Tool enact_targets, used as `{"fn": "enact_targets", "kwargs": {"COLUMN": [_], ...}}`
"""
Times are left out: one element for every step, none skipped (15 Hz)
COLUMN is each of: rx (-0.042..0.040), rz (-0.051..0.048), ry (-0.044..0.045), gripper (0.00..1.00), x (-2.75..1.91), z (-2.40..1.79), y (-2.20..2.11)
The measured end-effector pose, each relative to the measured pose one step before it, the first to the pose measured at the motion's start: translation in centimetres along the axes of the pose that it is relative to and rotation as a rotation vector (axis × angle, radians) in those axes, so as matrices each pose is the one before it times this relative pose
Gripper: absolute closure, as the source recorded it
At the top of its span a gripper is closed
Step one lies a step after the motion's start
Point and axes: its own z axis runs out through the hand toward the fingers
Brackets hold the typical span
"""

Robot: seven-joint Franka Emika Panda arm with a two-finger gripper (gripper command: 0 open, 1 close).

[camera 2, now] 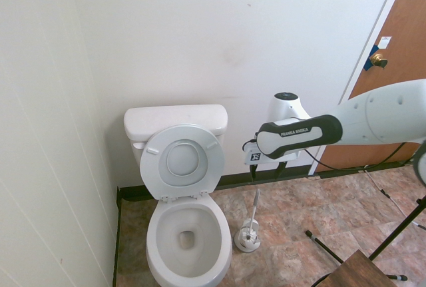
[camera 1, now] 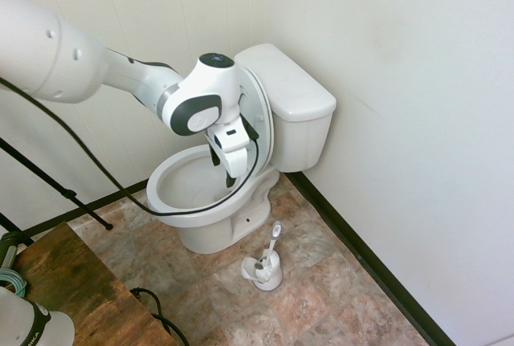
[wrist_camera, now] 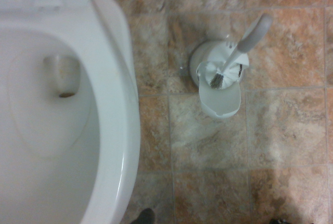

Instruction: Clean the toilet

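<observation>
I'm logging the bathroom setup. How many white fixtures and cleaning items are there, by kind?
Toilet: 1
Toilet brush: 1
Brush holder: 1
Total: 3

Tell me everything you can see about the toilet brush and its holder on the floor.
The toilet brush is white, with a slim pale handle leaning up out of a small white holder and dark bristles showing at its base. Both look like plastic. The holder stands on the brown stone-look tile floor, beside the toilet bowl but apart from it. Nothing else touches it; the hand is up over the floor beside the bowl.
</observation>
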Motion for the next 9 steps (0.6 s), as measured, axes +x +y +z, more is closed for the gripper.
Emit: {"fn": "enact_targets", "kwargs": {"rx": [-0.00386, 0.00005, -0.00018, -0.00063, -0.00289, -0.00242, -0.00057, -0.00212, 0.00120], "rz": [0.03255, 0.03649, 0.03377, 0.02914, 0.02680, 0.02306, 0.02060, 0.02124, 0.01248], "ry": [-0.01236, -0.01573, -0.01099, -0.00664, -0.00126, 0.00198, 0.00394, 0.00869, 0.00823], "gripper": [0.00, 0.00, 0.00, 0.00, 0.00, 0.00, 0.00, 0.00, 0.00], "x": [1.139, 1.281, 1.311, 1.286, 1.332, 1.200, 1.009, 0.801, 0.418], "z": [1.363, 1.408, 1.288, 1.061, 1.006, 0.859, 0.705, 0.652, 0.471], "y": [-0.674, -0.669, -0.540, -0.504, -0.418, -0.366, -0.438, -0.488, -0.470]}}
